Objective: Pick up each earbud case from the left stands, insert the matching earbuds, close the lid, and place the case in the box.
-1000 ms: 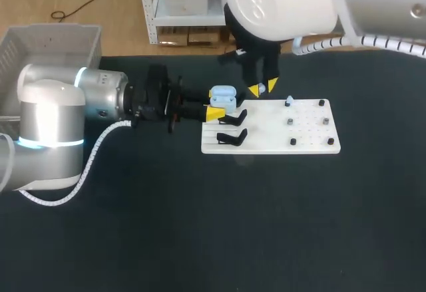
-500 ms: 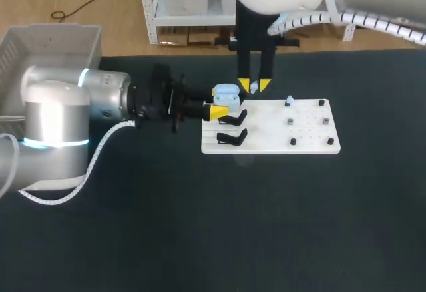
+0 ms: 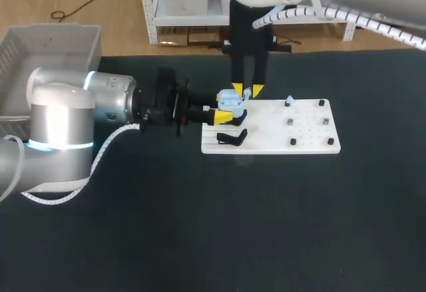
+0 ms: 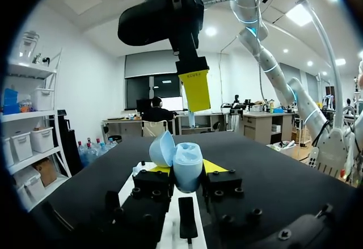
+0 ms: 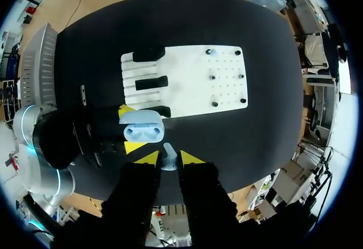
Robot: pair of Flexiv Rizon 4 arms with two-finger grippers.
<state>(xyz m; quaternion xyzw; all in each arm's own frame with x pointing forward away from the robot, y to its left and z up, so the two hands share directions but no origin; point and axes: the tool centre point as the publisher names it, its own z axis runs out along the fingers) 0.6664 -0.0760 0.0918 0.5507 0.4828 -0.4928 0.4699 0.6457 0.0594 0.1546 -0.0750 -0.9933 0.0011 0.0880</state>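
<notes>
The right end effector (image 3: 247, 91) has slid left from over the board (image 3: 273, 132) to just beside the case (image 3: 228, 96), and the left end effector (image 3: 225, 107) has carried the case slightly right. There is one case, lid open, clamped between the left fingers at the board's stand end. There are two earbuds: one (image 5: 168, 153) pinched in the nearly closed right fingers, one (image 3: 289, 100) on the board. The right wrist view shows three stands (image 5: 151, 82); in the head view the case hides one. Six pegs (image 3: 324, 120) dot the board. The box (image 3: 46, 46) sits off the desk's (image 3: 200, 225) left edge.

Head overhead, wrists close (sharing case (image 3: 227, 96))
</notes>
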